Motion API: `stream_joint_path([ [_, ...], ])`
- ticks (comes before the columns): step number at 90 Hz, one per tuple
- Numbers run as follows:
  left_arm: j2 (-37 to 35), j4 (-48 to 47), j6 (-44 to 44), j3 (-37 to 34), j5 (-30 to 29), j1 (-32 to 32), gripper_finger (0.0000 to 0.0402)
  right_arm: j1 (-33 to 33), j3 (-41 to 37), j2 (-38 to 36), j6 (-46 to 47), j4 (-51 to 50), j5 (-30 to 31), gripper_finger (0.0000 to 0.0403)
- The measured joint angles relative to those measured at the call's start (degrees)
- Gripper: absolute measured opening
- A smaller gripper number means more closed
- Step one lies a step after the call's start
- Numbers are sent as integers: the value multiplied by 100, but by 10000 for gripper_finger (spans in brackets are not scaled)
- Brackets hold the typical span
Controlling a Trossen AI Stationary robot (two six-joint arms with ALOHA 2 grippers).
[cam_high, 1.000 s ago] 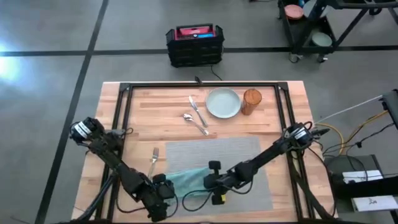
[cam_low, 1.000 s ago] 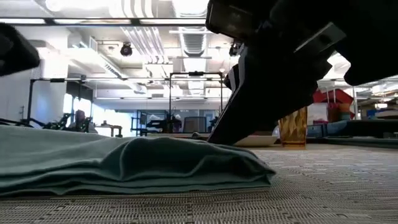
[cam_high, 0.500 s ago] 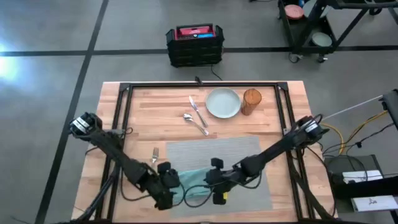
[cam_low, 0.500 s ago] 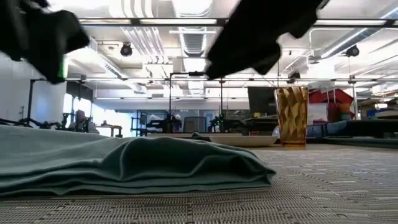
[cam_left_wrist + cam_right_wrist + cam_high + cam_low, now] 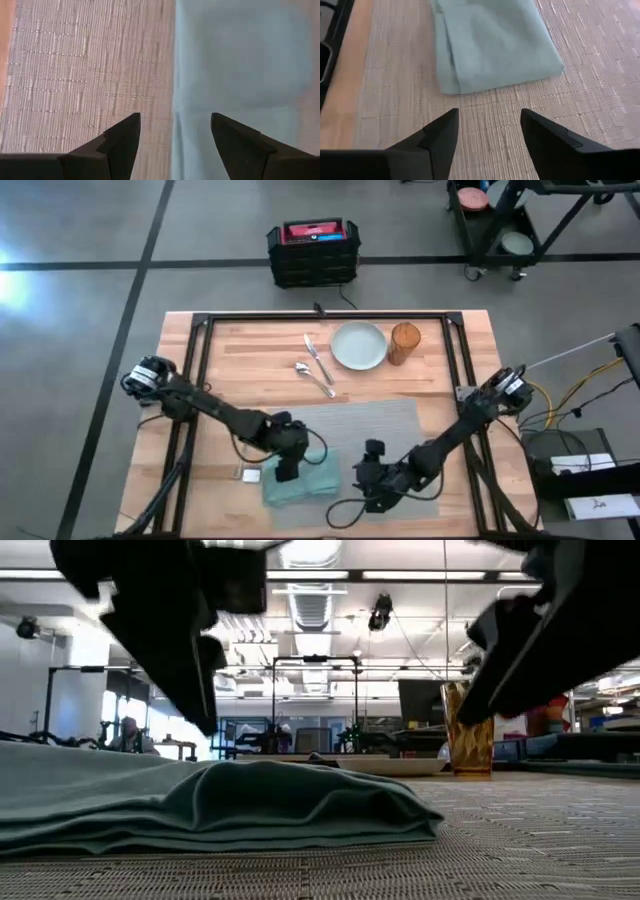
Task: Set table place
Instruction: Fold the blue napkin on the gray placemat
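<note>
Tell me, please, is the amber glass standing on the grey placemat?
No, the amber glass stands on bare table beside the plate, beyond the placemat.

Smooth grey floor crossed by dark seam lines. A black crate with red contents sits on it. A black cart stands near one corner. Long ceiling lights glow above an open workshop.

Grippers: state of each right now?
Left gripper: open, empty, over the edge of the teal napkin on the placemat.
Right gripper: open, empty, above the placemat beside the napkin.
</note>
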Motion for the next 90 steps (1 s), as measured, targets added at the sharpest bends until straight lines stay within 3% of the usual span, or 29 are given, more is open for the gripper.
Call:
stream_joint_path([
  [26, 441, 884, 176, -218, 689, 114, 218, -17, -783, 0, 33, 858, 18, 186],
  [51, 723, 1104, 239, -266, 770, 119, 193, -40, -998, 7, 299, 918, 160, 177],
  [63, 813, 1097, 339, -274, 823, 134, 146, -63, -998, 7, 302, 913, 164, 172],
  [83, 760, 1192, 167, -275, 1008, 165, 24, -65, -998, 7, 344, 889, 162, 164],
  [90, 743, 1185, -107, -275, 1014, 165, 7, -63, -998, 7, 366, 889, 154, 160],
])
